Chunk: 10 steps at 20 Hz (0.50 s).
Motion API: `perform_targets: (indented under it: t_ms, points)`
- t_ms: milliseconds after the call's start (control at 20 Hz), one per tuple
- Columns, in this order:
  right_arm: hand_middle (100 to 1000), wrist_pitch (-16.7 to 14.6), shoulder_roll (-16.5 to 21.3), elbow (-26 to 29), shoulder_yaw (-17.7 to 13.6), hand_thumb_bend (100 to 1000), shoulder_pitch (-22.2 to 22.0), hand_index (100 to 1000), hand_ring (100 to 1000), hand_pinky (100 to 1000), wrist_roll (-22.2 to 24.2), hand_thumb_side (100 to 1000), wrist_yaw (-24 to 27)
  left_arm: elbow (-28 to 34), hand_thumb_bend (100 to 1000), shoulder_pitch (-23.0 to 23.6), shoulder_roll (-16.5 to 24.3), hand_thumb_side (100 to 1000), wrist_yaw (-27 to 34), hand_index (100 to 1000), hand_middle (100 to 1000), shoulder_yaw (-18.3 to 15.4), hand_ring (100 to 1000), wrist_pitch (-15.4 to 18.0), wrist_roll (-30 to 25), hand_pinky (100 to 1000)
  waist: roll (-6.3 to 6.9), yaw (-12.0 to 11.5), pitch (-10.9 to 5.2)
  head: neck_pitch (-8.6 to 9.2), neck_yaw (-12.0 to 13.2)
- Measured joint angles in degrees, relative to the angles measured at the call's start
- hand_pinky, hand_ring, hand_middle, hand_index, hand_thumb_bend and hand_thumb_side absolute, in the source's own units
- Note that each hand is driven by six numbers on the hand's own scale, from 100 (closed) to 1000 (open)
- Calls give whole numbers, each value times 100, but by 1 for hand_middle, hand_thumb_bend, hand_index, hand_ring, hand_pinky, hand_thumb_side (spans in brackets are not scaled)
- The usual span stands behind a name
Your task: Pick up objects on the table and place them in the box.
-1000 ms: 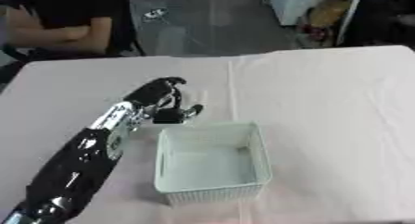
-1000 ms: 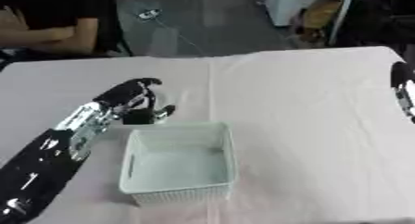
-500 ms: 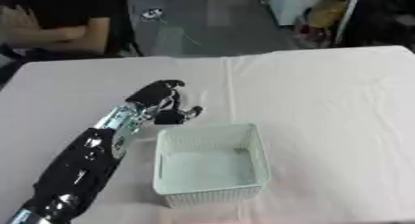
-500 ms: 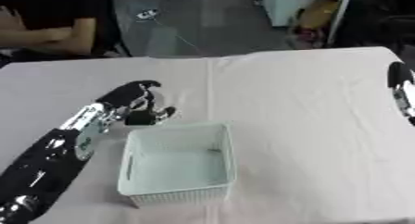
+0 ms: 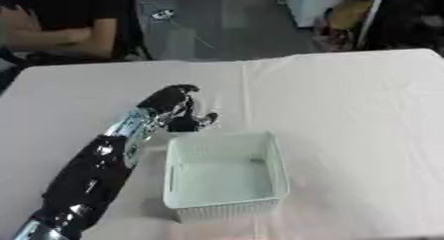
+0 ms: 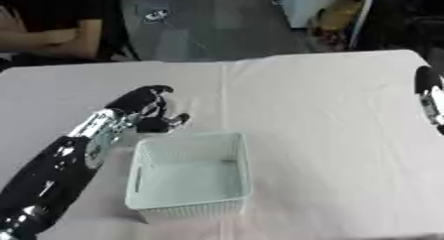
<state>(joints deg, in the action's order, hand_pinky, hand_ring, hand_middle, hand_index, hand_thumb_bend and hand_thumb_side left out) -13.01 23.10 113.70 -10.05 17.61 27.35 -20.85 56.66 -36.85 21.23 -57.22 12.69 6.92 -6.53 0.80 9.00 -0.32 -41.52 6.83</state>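
You've got one white box (image 5: 225,174) on one table (image 5: 364,115) — nothing else of its kind. Two hands show — left hand (image 5: 173,105), right hand (image 6: 426,88).

Both views are softly blurred throughout. The desk (image 5: 347,110) is evenly and brightly lit, faint shadow is cast beside the box (image 5: 225,172), and the background is dim.

Your pale, ribbed box (image 5: 227,175) sits upright and open on the table, its inside bare. Your left hand, open, hovers just beyond its far-left corner.
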Motion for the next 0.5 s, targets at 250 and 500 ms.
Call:
perform_targets:
  t_ms: [250,500]
  points:
    - [906,1,0,0,-1,100,-2,939,917,891,0,648,0,137,921,-38,109,1000,152,419,933,0,988,-54,-77,998,0,1,-4,48,-33]
    - [906,1,0,0,-1,100,-2,939,917,891,0,648,-1,154,919,-54,132,1000,181,420,933,0,989,-101,-124,998,0,1,-4,49,-33]
